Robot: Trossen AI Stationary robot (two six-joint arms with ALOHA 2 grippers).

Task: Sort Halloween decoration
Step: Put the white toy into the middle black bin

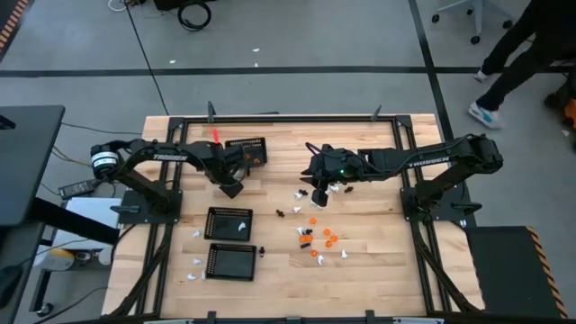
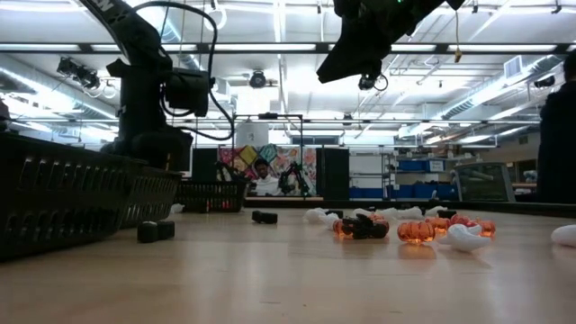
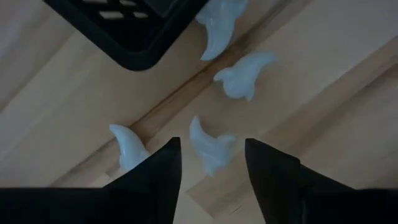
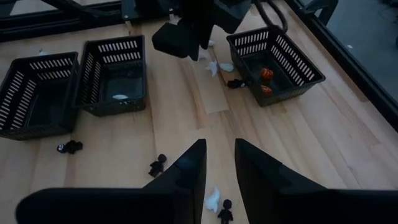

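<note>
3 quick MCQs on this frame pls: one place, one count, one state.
1. The basketed orange pieces lie in: A the basket set apart from the other two; B the middle basket; C no basket.
2. White pieces in the left wrist view: A two; B four; C seven.
3. The left gripper is: A open; B shut on a white piece; C shut on a black piece.
Key: 1A, orange shows only in that lone basket; 2B, four can be counted there; 3A, its fingers stand apart, holding nothing.
</note>
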